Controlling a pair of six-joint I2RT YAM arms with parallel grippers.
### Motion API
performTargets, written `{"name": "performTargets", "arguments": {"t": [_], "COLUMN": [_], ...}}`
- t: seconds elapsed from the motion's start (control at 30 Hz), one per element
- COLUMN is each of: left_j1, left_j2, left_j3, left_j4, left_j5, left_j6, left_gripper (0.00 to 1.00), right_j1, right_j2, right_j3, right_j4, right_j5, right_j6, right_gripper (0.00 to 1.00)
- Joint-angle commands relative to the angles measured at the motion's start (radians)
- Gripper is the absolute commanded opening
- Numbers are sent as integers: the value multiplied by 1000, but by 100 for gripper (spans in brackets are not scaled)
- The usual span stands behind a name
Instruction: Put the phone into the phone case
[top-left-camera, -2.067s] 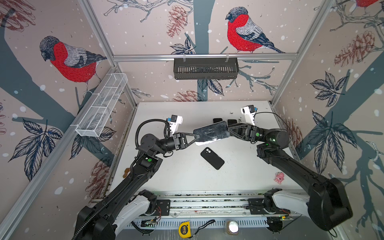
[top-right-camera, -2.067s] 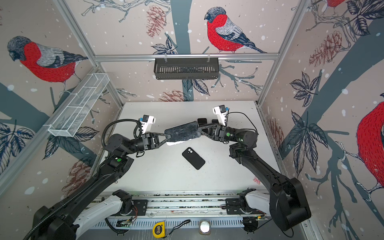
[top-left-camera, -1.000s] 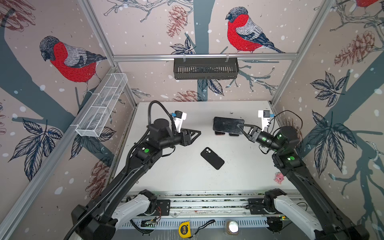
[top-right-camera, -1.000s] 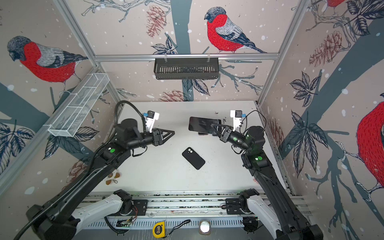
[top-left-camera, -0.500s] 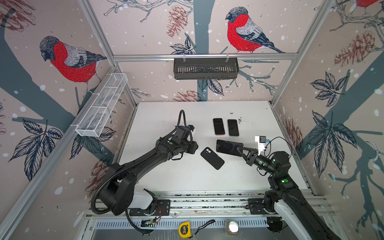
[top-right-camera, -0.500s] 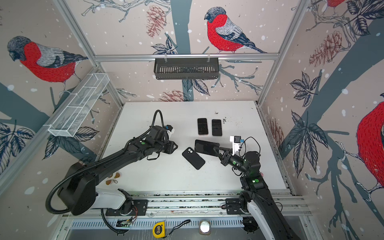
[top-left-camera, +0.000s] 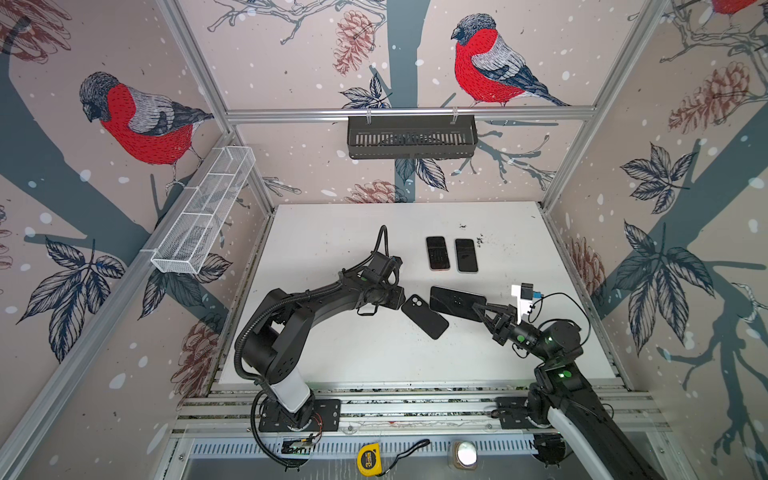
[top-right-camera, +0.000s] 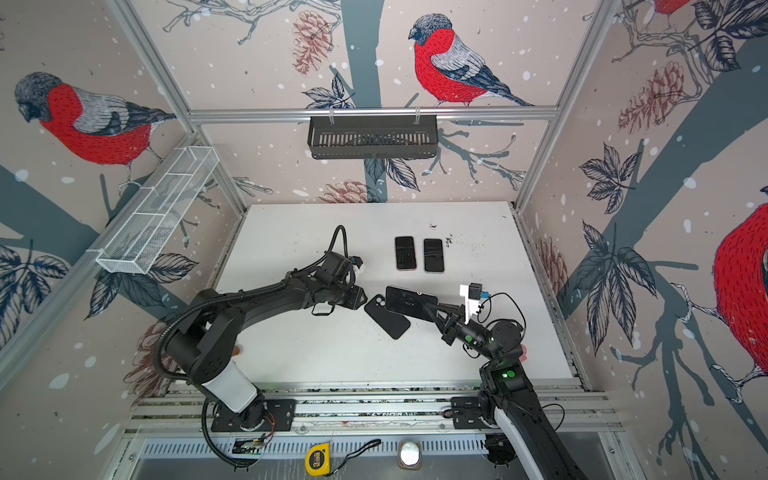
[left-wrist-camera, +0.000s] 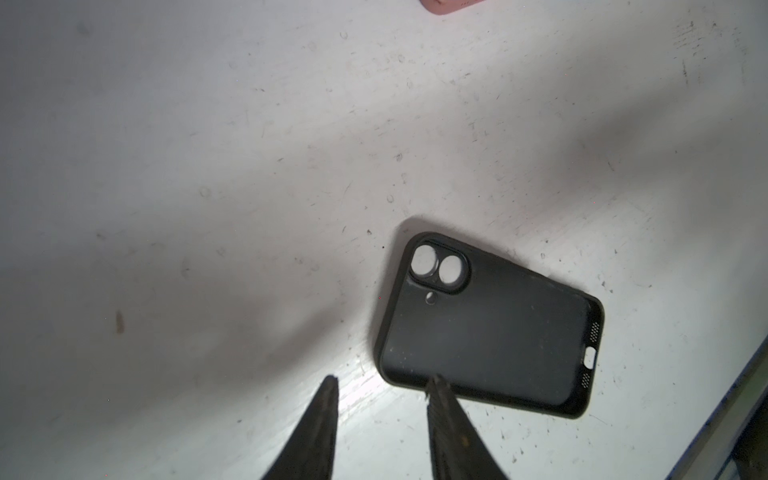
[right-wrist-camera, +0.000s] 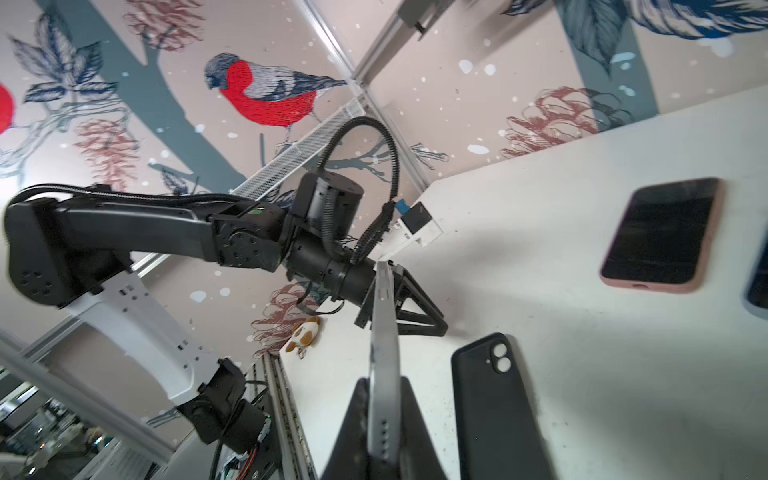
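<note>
Right jaws are clenching the phone (top-left-camera: 457, 302) by 1 end, holding it off the tabletop (top-left-camera: 332, 357) just beside the phone case (top-left-camera: 424, 316) at its camera end. Left jaws are standing released and empty, 1 fingertip (left-wrist-camera: 440, 399) at the case's long edge. The phone case is lying flat near the tabletop's middle.

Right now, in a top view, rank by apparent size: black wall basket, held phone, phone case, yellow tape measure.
1. black wall basket
2. phone and phone case: alike; phone lifted nearer camera
3. yellow tape measure
</note>
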Motion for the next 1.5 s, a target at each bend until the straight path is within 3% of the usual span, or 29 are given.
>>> {"name": "performTargets", "arguments": {"t": [0.0, 0.17, 0.47, 0.8, 0.97, 1.27, 1.47], "left_j1": [-12, -21, -32, -32, -31, -32, -38], "left_j2": [37, 101, 158, 165, 121, 0, -118], "left_j3": [42, 89, 120, 106, 62, -85, -259], "left_j4": [-10, -47, -47, -47, -48, 37, 269], "left_j5": [-14, -4, -25, -15, -61, -24, 71], "left_j6": [28, 47, 45, 14, -38, -227, -441], "left_gripper": [38, 33, 28, 8, 1, 7, 14], "right_j1": [1, 1, -1, -1, 10, 146, 206], "right_j2": [-22, -35, -24, 57, 171, 437, 600], "right_j3": [-5, -51, -51, -49, -21, 98, 193], "right_j4": [-98, -85, -126, -109, -51, 0, -23], "right_j5": [148, 199, 209, 192, 159, 163, 137], "right_j6": [-8, 73, 73, 74, 101, 115, 117], "right_gripper": [0, 0, 0, 0, 0, 0, 0]}}
